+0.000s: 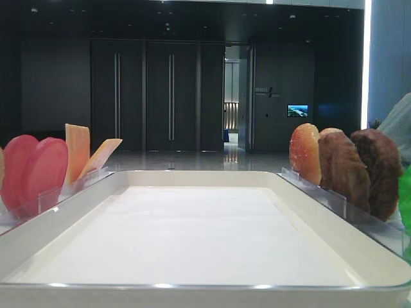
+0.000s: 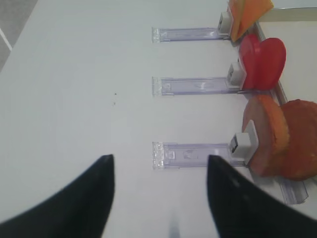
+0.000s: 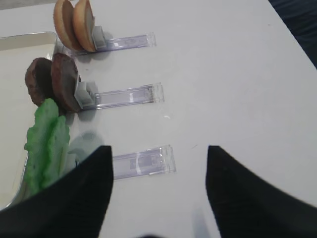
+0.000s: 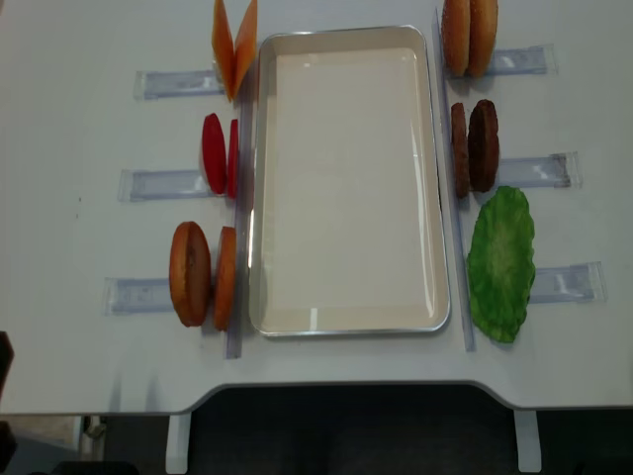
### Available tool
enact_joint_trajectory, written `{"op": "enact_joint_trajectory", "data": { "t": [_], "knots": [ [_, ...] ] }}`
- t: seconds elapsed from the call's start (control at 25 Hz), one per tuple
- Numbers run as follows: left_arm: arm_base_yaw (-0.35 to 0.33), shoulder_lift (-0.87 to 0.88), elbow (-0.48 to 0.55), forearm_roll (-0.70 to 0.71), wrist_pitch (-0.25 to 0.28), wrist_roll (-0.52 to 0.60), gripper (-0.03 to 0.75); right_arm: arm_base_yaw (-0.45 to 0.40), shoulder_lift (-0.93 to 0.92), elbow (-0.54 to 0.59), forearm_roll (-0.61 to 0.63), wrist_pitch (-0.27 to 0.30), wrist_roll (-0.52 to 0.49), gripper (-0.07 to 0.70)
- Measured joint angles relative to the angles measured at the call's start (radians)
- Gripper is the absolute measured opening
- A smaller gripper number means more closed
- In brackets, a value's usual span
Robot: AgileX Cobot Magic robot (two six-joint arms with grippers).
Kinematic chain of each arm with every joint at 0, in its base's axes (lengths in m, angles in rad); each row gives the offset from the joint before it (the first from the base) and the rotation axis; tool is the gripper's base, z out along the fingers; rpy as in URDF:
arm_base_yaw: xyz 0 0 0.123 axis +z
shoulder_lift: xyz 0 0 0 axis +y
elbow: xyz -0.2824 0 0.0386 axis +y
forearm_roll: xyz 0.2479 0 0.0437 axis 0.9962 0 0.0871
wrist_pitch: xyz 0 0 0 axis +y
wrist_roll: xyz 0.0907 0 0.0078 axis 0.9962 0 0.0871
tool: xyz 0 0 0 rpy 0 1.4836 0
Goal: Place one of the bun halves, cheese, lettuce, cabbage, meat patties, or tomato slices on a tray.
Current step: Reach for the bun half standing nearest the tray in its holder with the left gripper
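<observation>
We have not picked anything yet: the tray (image 4: 346,178) at centre frame lies bare. Both the left gripper (image 2: 159,198) and the right gripper (image 3: 158,193) hang spread and empty. Next we judge a reach for the bun halves (image 4: 201,274), lower left beside the tray.

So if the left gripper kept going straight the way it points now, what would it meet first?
Probably the clear plastic holder rail straight ahead of the open left gripper, then the white clip and the bun halves to the right of it. Height over the table is unclear, so it might pass above.
</observation>
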Motion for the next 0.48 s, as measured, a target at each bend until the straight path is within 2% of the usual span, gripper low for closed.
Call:
{"op": "enact_joint_trajectory", "data": {
  "t": [0.08,0.16,0.32,0.48],
  "knots": [
    [0.000,0.000,0.000,0.001,0.000,0.004,0.571,0.000,0.000,0.000,0.000,0.000,0.000,0.407],
    [0.000,0.000,0.000,0.001,0.000,0.005,0.643,0.000,0.000,0.000,0.000,0.000,0.000,0.407],
    [0.000,0.033,-0.008,0.001,0.013,0.005,0.679,0.000,0.000,0.000,0.000,0.000,0.000,0.407],
    [0.000,0.085,-0.026,0.001,0.039,0.004,0.664,0.000,0.000,0.000,0.000,0.000,0.000,0.407]
  ]
}}
